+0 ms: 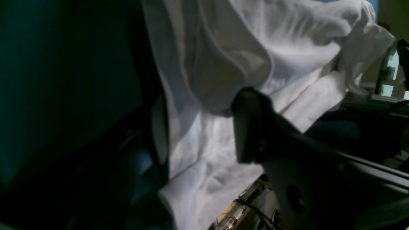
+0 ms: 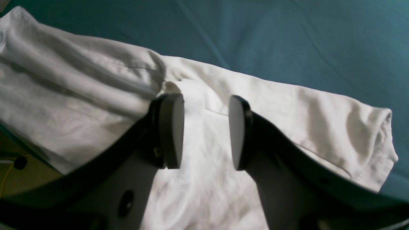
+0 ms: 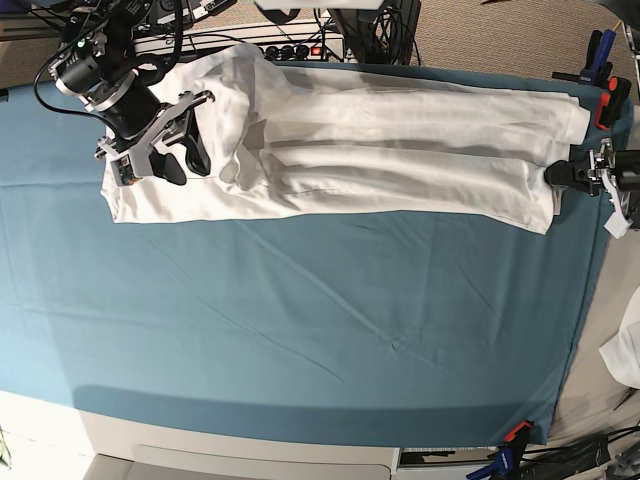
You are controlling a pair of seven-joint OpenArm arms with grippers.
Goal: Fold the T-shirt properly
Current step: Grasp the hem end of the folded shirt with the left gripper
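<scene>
One table [image 3: 300, 330] lies under me, covered by a single teal cloth with a few shallow creases, and on its far half rests the one plain white short-sleeved cotton T-shirt [image 3: 400, 160], stretched into a long band that runs from my right side across to my left, folded lengthwise into overlapping layers. In the base view one sleeve end of it lies flat near my right arm, and the opposite end reaches the table edge by my left arm. I have two sets of fingers. My right fingers [image 2: 206, 131] hang well above the shirt with their two flat pads spread apart, white fabric showing in the gap between them and nothing caught; in my right wrist view a stitched sleeve hem [image 2: 380, 150] lies off to one side on the teal cloth. My left fingers [image 1: 204, 131] sit at the shirt's other end, and in my left wrist view the white fabric passes between the two dark pads and drapes up and away from them in bunched folds, but they are open and not pinching the shirt's edge. One small white fabric scrap [image 3: 628, 352] lies off the cloth, beyond the table's edge on my left.
</scene>
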